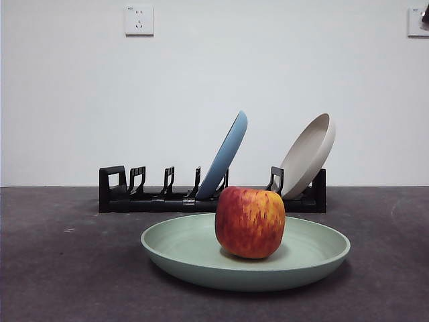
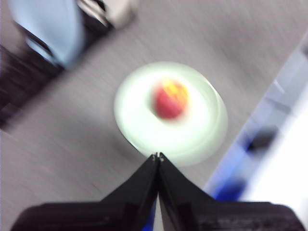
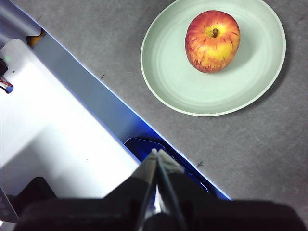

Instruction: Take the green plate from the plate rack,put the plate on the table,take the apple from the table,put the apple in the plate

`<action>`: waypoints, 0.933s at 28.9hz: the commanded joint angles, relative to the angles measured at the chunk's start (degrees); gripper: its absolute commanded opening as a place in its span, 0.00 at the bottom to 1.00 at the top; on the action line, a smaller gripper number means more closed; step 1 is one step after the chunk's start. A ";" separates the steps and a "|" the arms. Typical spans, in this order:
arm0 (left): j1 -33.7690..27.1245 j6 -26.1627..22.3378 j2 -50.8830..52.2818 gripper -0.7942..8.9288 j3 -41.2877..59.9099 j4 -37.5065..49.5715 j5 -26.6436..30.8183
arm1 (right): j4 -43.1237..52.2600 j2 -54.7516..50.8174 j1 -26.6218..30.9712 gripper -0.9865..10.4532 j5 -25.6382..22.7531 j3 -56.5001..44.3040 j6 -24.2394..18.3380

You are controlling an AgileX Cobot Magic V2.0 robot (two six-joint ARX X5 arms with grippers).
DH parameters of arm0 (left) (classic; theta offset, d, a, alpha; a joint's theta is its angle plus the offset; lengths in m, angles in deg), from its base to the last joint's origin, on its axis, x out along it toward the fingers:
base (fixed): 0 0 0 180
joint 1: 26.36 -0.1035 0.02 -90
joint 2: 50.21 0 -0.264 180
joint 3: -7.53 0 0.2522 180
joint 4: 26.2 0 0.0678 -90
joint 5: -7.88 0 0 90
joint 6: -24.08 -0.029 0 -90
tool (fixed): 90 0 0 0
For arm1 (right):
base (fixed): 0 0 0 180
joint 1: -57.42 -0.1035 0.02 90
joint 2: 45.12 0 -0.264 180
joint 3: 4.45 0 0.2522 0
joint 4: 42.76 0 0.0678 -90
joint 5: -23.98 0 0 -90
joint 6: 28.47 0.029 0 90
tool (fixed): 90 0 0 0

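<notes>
**Both grippers pinched together, apple on the plate**

Both sets of fingers are pressed together and hold nothing. The left gripper [image 2: 157, 155] hangs high over the table, and its picture is blurry. The right gripper [image 3: 157, 153] hangs over the table's edge, away from the plate.

The apple [image 1: 250, 222] sits in the green plate [image 1: 194, 258]. It is red with yellow streaks, and its stem end points up. It rests a little off the middle of the plate.

The plate lies flat on the table [image 1: 60, 268], which is dark grey.

Behind the plate stands the rack [image 1: 151, 198], long and black. A blue plate [image 1: 224, 155] leans in one slot near the middle. A beige plate [image 1: 308, 154] leans in a slot near the right end in the front view. The slots to the left of the blue plate hold no plates.

Behind the rack is a white wall with a socket [image 1: 139, 20] up high.
</notes>
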 commanded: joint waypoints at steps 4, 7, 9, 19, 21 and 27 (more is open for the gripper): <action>-22.21 -6.08 10.62 0.08 8.72 26.91 -5.03 | 0.15 -0.15 -0.09 0.09 -0.07 -0.28 0.50; -34.10 -5.90 20.79 0.08 22.25 38.69 -5.70 | 0.15 -0.15 -0.09 0.09 -0.07 -0.28 0.50; -38.77 -5.88 25.99 0.08 30.14 43.21 -5.60 | 0.15 -0.15 -0.09 0.09 -0.07 -0.28 0.50; -47.71 -3.08 42.38 0.08 52.41 46.62 -5.57 | 0.15 -0.13 -0.09 0.09 -0.07 -0.28 0.50; -48.15 -3.08 43.82 0.08 55.01 46.64 -5.60 | 0.15 -0.15 -0.09 0.09 -0.07 -0.28 0.50; -48.50 -3.02 46.86 0.08 60.92 46.01 -5.60 | 0.15 -0.15 -0.09 0.09 -0.07 -0.28 0.50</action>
